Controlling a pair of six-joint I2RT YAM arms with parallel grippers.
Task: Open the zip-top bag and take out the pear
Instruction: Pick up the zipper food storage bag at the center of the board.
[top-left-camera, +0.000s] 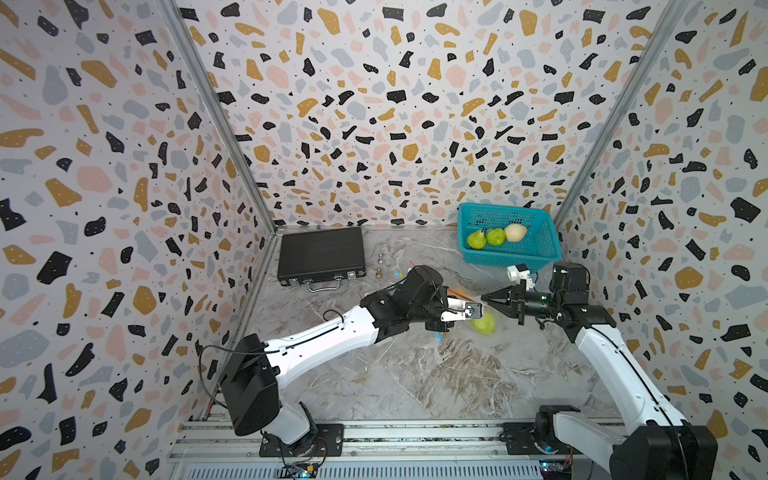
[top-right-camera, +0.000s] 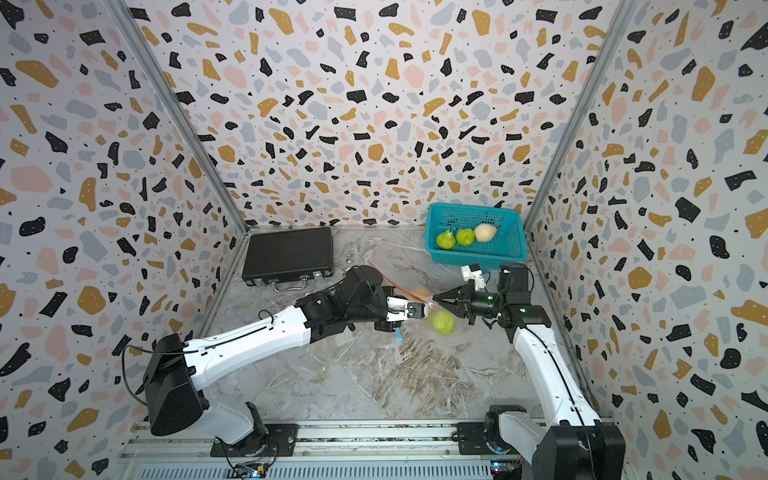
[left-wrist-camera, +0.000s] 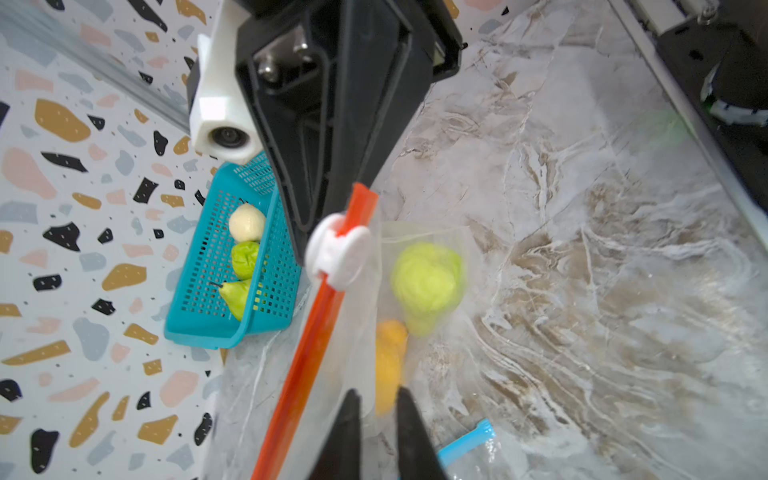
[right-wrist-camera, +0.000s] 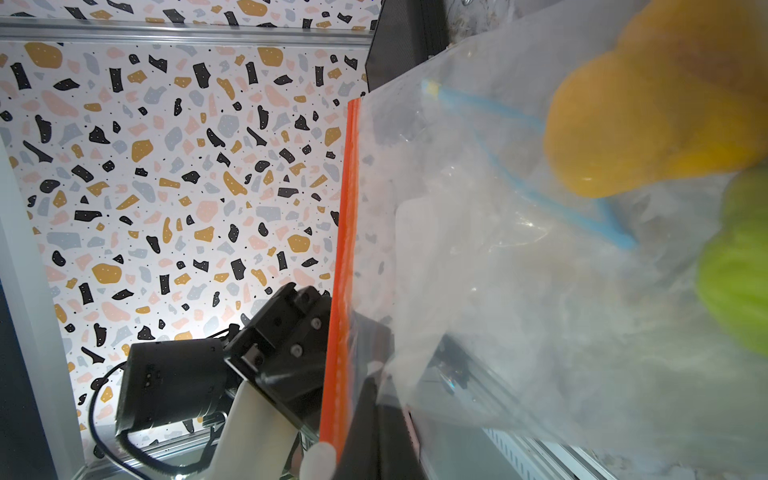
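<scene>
The opening step is judged to be in hand, with nothing yet taken out. The left gripper is seen with its jaws a little apart, and clear film of the zip-top bag lies between and ahead of its fingers. Whether that film is actually pinched cannot be told. Just beside those fingers the orange zip strip is stretched away toward the right gripper. The white slider is carried on the strip at its far end, right against that gripper's tip. The right gripper is closed tight on the strip's end just beyond the slider, so the bag's top edge is held taut between the two tools.

The strip reads as one unbroken band, so the zip is judged to be shut along most of its length, though this cannot be made out for certain. The next move is thought to call for the slider to be taken by the left gripper and drawn along the strip toward itself while the far end is pinned. A small, slippery target is to be expected.

The bag is seen as hazy, crumpled and limp, hanging from the strip. The pear is enclosed in it, ahead of the left fingertips and just under the right gripper's tip. It appears pale green and lumpy, blurred by the film. A yellow fruit is lodged nearer the left gripper, against the pear
</scene>
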